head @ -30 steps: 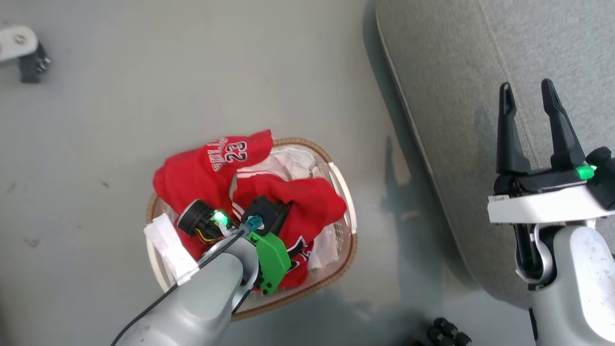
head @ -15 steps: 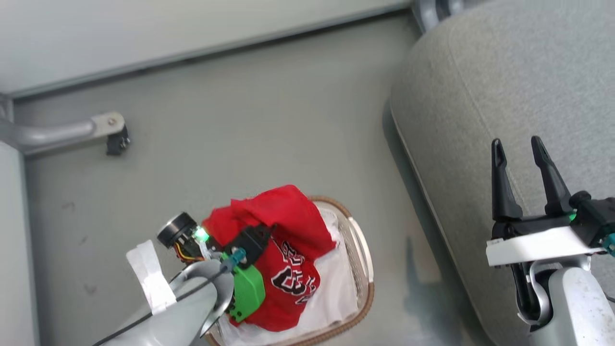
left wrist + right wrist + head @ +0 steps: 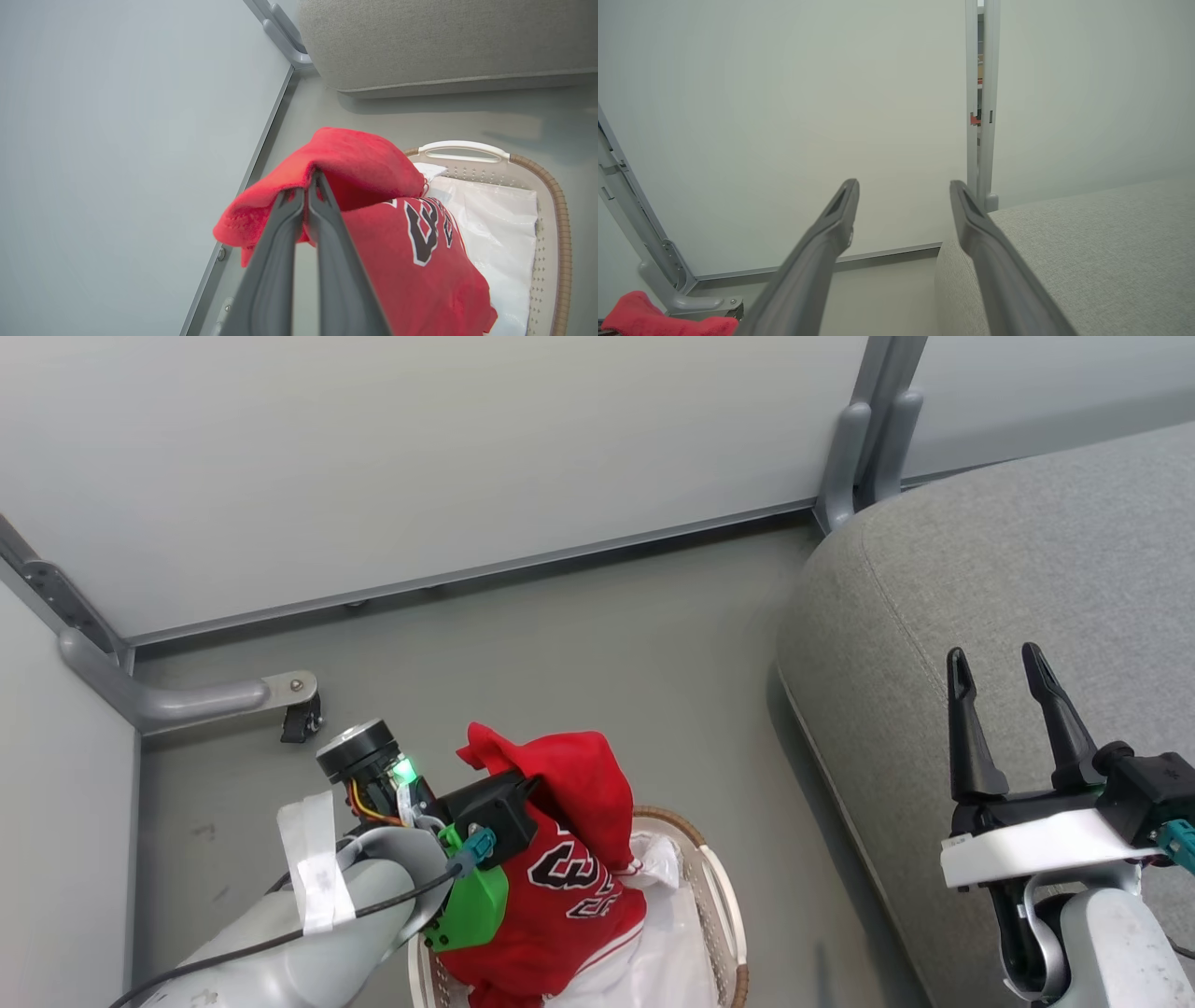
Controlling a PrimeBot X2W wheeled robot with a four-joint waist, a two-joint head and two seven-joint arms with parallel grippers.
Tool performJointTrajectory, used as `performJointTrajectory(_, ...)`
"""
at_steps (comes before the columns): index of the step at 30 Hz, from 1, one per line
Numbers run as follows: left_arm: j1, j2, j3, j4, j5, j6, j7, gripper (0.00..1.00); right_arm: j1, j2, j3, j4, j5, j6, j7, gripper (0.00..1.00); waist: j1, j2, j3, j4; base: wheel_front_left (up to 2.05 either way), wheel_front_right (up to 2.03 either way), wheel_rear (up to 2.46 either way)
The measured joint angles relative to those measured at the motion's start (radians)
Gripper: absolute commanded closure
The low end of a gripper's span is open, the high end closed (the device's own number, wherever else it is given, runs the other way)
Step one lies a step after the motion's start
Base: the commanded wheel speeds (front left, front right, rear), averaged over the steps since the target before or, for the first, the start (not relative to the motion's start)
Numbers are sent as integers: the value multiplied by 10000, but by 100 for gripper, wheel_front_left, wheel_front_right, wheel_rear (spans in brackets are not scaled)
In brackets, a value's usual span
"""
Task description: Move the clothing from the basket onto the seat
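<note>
Clothing (image 3: 569,896) in left jaws over basket (image 3: 736,943) rim, seat (image 3: 934,616) edge near

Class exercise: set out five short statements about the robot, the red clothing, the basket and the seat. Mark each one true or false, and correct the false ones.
1. The left gripper is shut on the clothing. True.
2. The right gripper holds a red garment. False: its fingers stand apart with nothing between them.
3. The clothing lies on the seat. False: it hangs from the left gripper over the basket.
4. A white liner shows inside the basket. True.
5. The basket stands on the seat. False: it stands on the floor beside the seat.
</note>
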State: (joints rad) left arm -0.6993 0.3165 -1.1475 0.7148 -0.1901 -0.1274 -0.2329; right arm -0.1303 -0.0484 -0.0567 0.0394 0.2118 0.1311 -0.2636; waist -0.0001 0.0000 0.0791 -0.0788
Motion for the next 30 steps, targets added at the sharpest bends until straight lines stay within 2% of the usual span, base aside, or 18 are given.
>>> performJointTrajectory(14, -226, 105, -169, -644, -75, 88, 29, 100, 348, 0, 65, 92, 13, 0, 0, 0, 0, 0, -920, 211, 0, 0, 0)
performJointTrajectory(24, -398, 188, -389, -895, 33, 86, 42, 100, 389, -2, 353, 123, 44, 0, 0, 0, 0, 1, -1234, 276, 0, 0, 0)
performJointTrajectory(30, -710, 207, -176, -1118, -125, 144, -17, 100, 383, -2, 696, 245, -8, 0, 0, 0, 0, 0, -1317, 313, 0, 0, 0)
